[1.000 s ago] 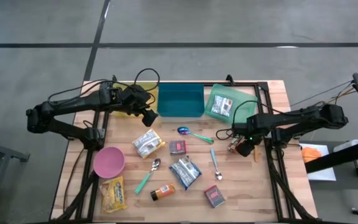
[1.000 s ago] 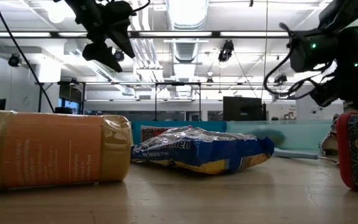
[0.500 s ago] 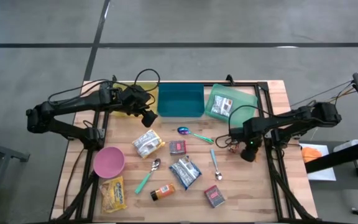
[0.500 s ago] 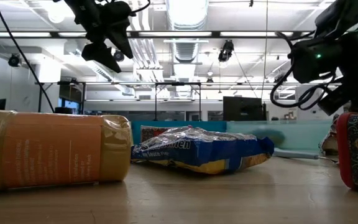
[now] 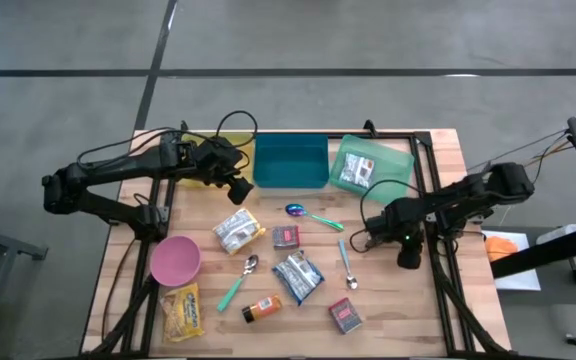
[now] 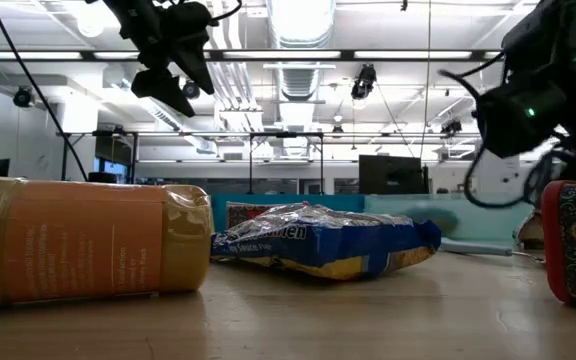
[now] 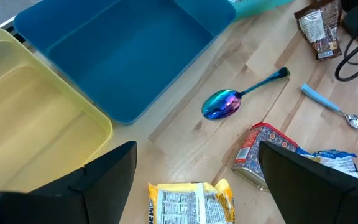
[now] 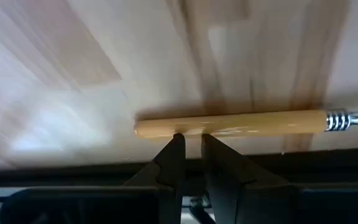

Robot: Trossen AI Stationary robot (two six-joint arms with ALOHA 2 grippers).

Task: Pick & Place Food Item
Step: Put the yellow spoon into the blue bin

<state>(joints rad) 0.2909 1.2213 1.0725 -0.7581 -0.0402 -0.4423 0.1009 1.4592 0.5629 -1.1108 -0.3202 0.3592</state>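
Several food packets lie on the wooden table (image 5: 418, 310); one brown packet (image 7: 319, 31) lies close to my right arm. My right gripper (image 5: 409, 252) is low over the table's right side, fingers shut with nothing between them. In the right wrist view its tips (image 8: 191, 140) stand at the side of a utensil's light wooden handle (image 8: 229, 123), which lies flat on the wood. My left gripper (image 5: 238, 187) hovers open, well above the table, by the yellow bin (image 7: 36, 118) and the blue bin (image 5: 290, 160). My right gripper has its shut fingertips (image 8: 178, 144) at the near long side of the wooden handle (image 8: 185, 127), coming from above at a slant. I cannot tell whether they touch it. The utensil lies flat on the table.
A green tray (image 5: 393, 160) holding a packet stands at the far right. On the table lie a purple spoon (image 5: 300, 211), a blue-handled spoon (image 5: 346, 262), a pink bowl (image 5: 175, 260), an orange bottle (image 5: 261, 308) and a red pack (image 5: 345, 316). A black frame rail (image 5: 434, 270) runs beside my right gripper.
My right gripper has sunk toward the table and gone toward its near right corner, rolling about its own axis as it went. The left arm has kept still.
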